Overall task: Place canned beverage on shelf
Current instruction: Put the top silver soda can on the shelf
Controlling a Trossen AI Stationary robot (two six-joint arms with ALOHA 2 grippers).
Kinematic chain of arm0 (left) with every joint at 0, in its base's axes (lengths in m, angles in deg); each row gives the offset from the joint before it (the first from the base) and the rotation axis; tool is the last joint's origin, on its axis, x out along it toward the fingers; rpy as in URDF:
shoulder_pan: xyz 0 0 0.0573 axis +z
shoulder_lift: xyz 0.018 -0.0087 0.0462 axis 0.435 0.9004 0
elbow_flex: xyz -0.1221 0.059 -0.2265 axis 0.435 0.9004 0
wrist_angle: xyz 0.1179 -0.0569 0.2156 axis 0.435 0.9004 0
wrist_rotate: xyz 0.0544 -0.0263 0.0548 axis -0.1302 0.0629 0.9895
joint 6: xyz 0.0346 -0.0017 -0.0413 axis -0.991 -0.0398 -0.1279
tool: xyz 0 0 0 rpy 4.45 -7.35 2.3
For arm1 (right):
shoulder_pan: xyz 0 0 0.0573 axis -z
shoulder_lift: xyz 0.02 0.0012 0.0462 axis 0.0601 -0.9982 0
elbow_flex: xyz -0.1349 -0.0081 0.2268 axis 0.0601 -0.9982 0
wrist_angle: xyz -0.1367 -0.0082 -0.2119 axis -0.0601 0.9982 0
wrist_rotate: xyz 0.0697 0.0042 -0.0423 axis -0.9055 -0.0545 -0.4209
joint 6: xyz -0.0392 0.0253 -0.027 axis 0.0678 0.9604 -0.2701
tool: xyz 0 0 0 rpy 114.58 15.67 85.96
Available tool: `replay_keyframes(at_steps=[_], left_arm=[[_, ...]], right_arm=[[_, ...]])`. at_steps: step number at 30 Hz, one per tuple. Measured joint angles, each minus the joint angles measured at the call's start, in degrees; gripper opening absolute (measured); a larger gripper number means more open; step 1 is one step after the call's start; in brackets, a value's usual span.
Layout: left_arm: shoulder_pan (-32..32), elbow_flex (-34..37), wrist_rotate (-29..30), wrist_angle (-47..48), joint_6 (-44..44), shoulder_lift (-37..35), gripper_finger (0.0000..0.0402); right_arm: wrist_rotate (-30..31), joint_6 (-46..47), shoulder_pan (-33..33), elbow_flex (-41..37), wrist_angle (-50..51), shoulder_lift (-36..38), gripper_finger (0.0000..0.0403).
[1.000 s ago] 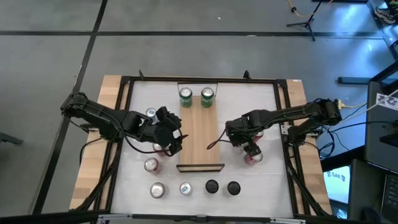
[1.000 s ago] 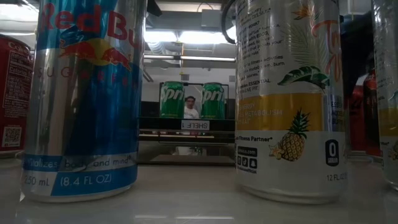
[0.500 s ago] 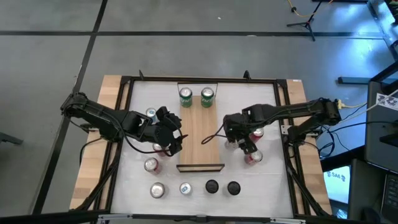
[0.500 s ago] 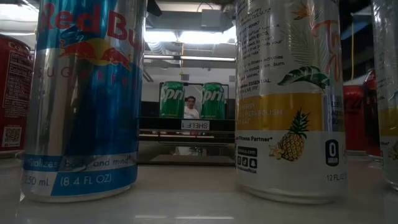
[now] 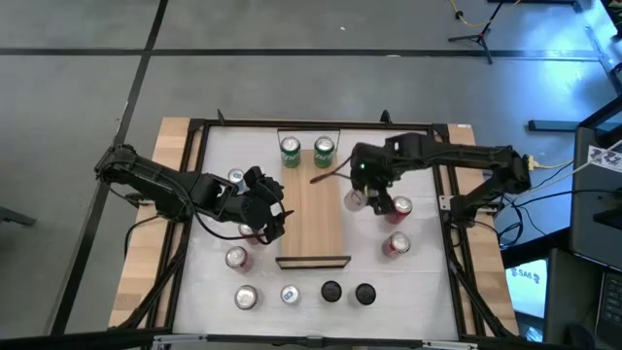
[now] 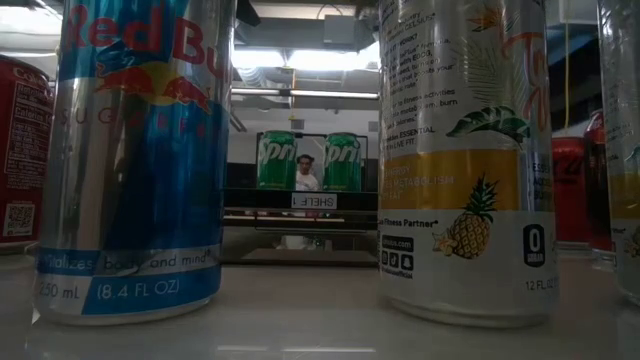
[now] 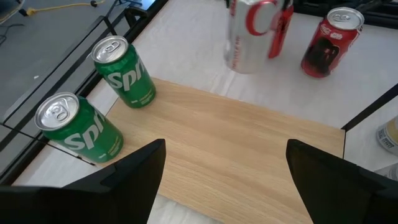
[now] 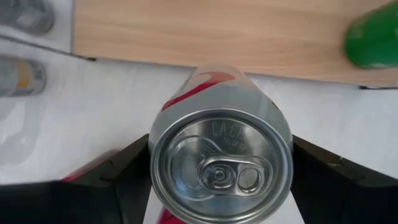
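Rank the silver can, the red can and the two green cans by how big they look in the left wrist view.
1. The two green cans: largest; the nearer one looks bigger, likely nearness.
2. The silver can, cropped at the picture's edge, and the red can: too close to rank.

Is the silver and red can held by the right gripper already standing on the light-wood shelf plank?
No: the right gripper holds the silver and red can beside the light-wood shelf plank, over the white tabletop.

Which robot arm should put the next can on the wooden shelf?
The right. Its gripper already holds a silver can just beside the shelf, near the two green cans. The left gripper is empty and open by the shelf's other side.
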Motion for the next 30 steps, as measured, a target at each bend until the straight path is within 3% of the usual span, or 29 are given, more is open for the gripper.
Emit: replay_keyframes(at_steps=[9,22,30], left_arm=[[0.00,-0.01,0.02,-0.05,-0.02,0.00,0.0322],[0.07,-0.01,0.04,-0.39,-0.01,0.00,0.0322],[0.07,-0.01,0.04,-0.39,0.00,0.00,0.0322]], right_arm=[[-0.39,-3.86,4.98,3.08,-0.06,-1.23,0.0296],[0.03,-10.75,6.15,15.81,2.62,-15.10,0.0296],[0.80,-13.57,7.97,19.07,2.43,-21.05,0.0296]])
